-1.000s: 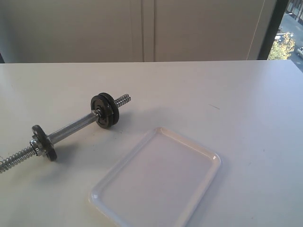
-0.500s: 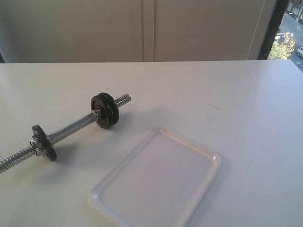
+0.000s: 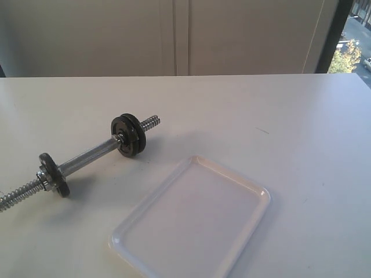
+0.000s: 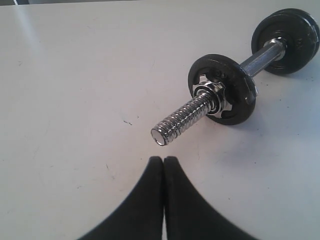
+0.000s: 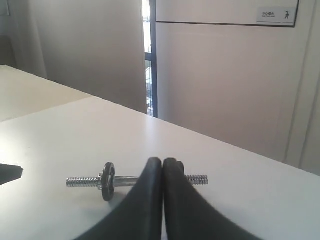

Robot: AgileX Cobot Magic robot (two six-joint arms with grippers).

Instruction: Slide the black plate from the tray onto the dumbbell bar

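White surface [image 3: 278, 116], exterior view. The tray [image 3: 191, 220] is shown empty; the dumbbell bar [image 3: 87, 157] is laid diagonally beside it, its long axis aimed at the left hand [image 4: 163, 162], the nearer one. The black plate [image 3: 132, 134] is judged already seated at the bar's far end. Left hand and right hand [image 5: 162, 162] are pressed closed on nothing.

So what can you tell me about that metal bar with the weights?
The dumbbell bar is a chrome rod lying on the white table. Both ends are coarsely threaded, the middle knurled. One dark disc sits near one end, held by a silver collar nut; what looks like two discs sit near the other. Nothing grips it.
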